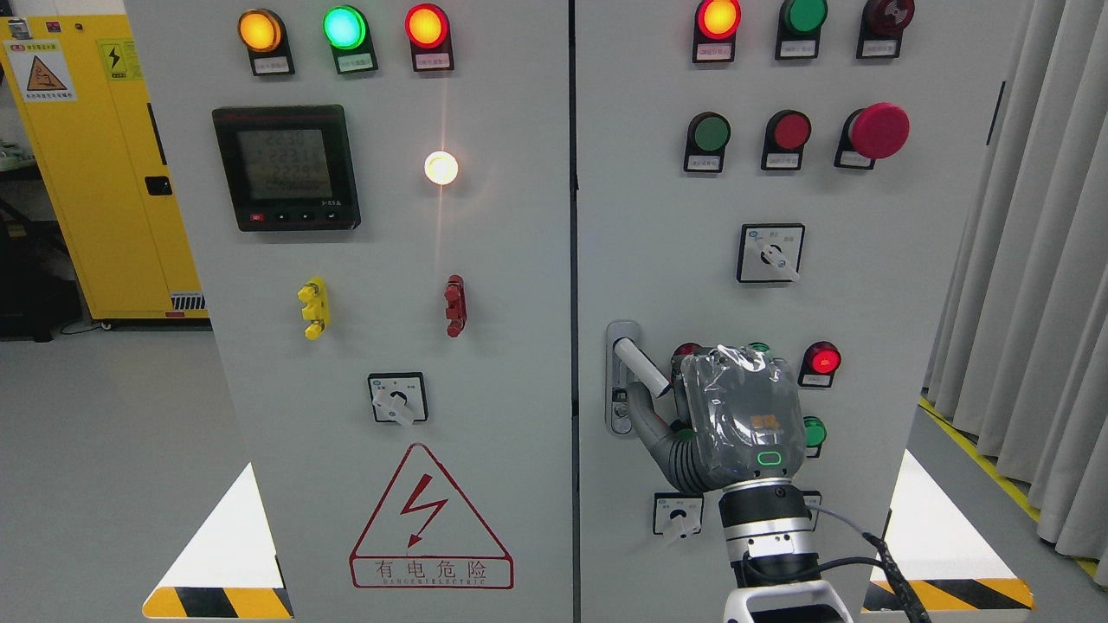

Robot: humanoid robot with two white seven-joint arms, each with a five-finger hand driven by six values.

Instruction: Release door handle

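The door handle (639, 365) sits on the left edge of the right cabinet door (866, 285). It has a grey backplate and a white lever angled down to the right. My right hand (684, 407), grey with a plastic cover, comes up from the bottom edge just right of the lever's tip. Its back faces me. The thumb (647, 417) stretches up-left beneath the lever, and the whole lever shows outside the hand. The hand's back hides the other fingers. The hand is closed and holds nothing. My left arm is out of view.
The right door carries lit lamps (718, 19), push buttons, a red mushroom button (878, 130) and rotary switches (770, 253). The left door (519, 363) has a meter (286, 167) and a warning triangle (430, 519). A yellow cabinet (95, 173) stands at far left, curtains (1039, 260) at right.
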